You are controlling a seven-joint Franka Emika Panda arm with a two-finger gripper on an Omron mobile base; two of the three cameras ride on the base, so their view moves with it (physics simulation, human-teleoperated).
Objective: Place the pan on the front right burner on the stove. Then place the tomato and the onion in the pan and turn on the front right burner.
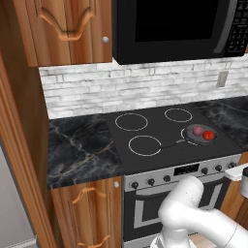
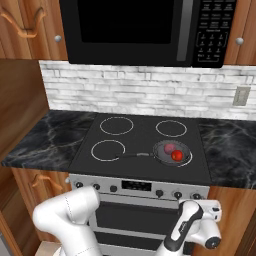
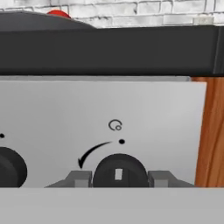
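The dark pan (image 2: 163, 152) sits on the front right burner (image 2: 189, 159) of the black stove (image 2: 140, 137), its handle pointing left. Inside the pan lie the red tomato (image 2: 176, 156) and the pinkish-purple onion (image 2: 169, 148), side by side. From the left, the pan (image 1: 193, 138) holds the onion and the tomato. My gripper (image 3: 119, 178) is at the steel front panel, shut on the rightmost black knob (image 3: 119, 168), with one grey finger (image 3: 78, 178) on each side of it. The tomato's top (image 3: 58, 14) peeks over the stove edge.
A second knob (image 3: 11, 170) is to the left on the panel. A wooden cabinet side (image 3: 212, 131) stands right of the panel. A black microwave (image 2: 140, 30) hangs above the stove, and dark marble counters (image 1: 82, 150) flank it.
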